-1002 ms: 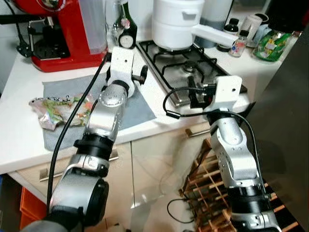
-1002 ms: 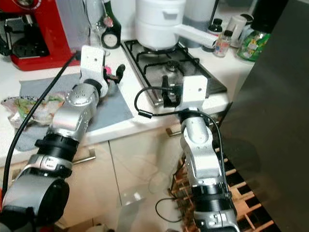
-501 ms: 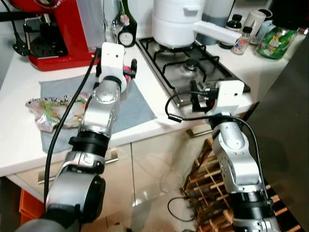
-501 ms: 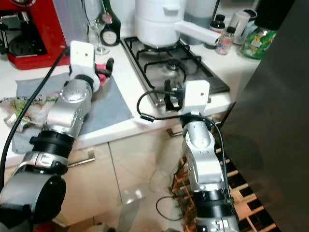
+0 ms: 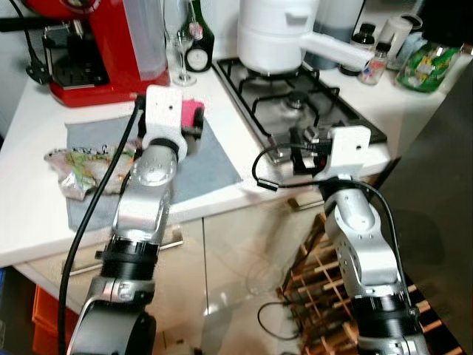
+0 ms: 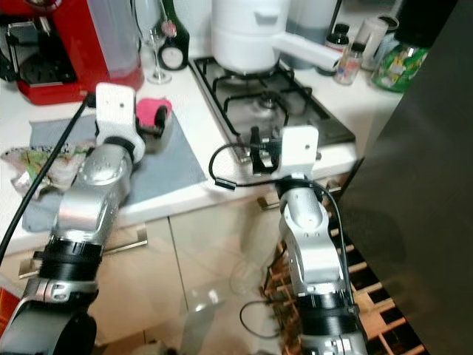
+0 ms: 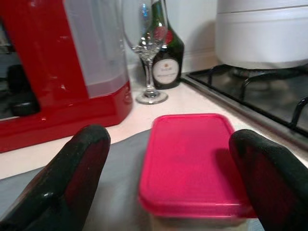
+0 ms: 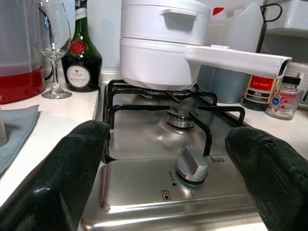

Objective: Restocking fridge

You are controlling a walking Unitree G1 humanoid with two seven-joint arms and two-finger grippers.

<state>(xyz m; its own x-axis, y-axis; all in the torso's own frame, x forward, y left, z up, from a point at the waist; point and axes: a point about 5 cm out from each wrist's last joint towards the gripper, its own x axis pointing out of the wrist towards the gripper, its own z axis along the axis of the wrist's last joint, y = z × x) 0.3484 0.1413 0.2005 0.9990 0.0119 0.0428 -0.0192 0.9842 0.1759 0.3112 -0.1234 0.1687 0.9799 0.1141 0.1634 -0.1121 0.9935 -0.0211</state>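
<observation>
Left gripper (image 7: 168, 183), fingers apart, straddles the pink-lidded container (image 7: 190, 163) at centre frame: rigid, likely light, smooth-sided; grip its long sides below the lid.

Left arm (image 5: 144, 203) extended forward over the worktop (image 5: 29, 222), wrist level, left gripper (image 7: 168, 173) low over its surface. Fingers (image 7: 72, 178) spread wide, one each side of the pink-lidded container (image 7: 190, 161), no contact visible. Right arm (image 5: 358, 237) raised at the worktop's front edge, forearm near vertical, wrist bent forward. Right gripper (image 8: 168, 168) at the edge, fingers (image 8: 65, 168) wide apart, nothing between them.
</observation>
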